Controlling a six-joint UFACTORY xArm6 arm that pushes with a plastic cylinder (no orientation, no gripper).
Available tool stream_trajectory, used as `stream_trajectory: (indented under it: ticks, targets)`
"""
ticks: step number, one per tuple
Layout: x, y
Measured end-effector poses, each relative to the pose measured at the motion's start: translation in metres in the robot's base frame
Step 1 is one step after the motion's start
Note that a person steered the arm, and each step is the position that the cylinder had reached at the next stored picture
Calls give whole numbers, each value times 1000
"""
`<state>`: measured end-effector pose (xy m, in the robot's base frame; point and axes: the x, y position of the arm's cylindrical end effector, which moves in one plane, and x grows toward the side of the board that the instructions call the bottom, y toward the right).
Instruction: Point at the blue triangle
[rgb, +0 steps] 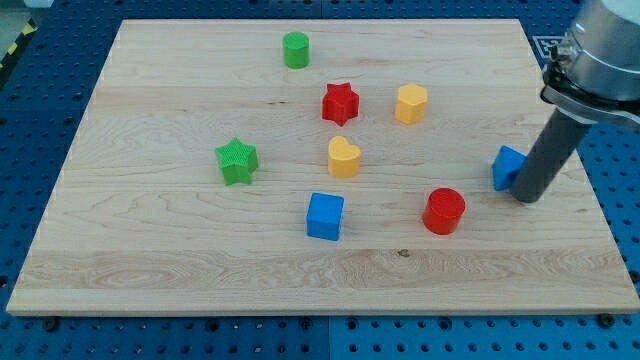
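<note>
The blue triangle (508, 167) lies near the board's right edge, partly hidden behind my rod. My tip (527, 197) rests on the board just to the right of and slightly below the triangle, touching or nearly touching it. A blue cube (325, 216) sits at the bottom centre. A red cylinder (444, 211) stands to the left of the tip and a little lower.
A yellow heart (344, 157), a red star (340, 102), a yellow hexagon (411, 103), a green cylinder (295, 49) and a green star (237, 161) lie across the wooden board (150, 250). The board's right edge runs just right of the tip.
</note>
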<state>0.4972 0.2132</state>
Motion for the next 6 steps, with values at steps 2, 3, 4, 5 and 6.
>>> stream_trajectory:
  ticks: [2, 3, 4, 5, 6]
  targets:
    - [-1, -5]
    - [4, 27]
    - [-22, 40]
    - [-34, 40]
    - [-34, 37]
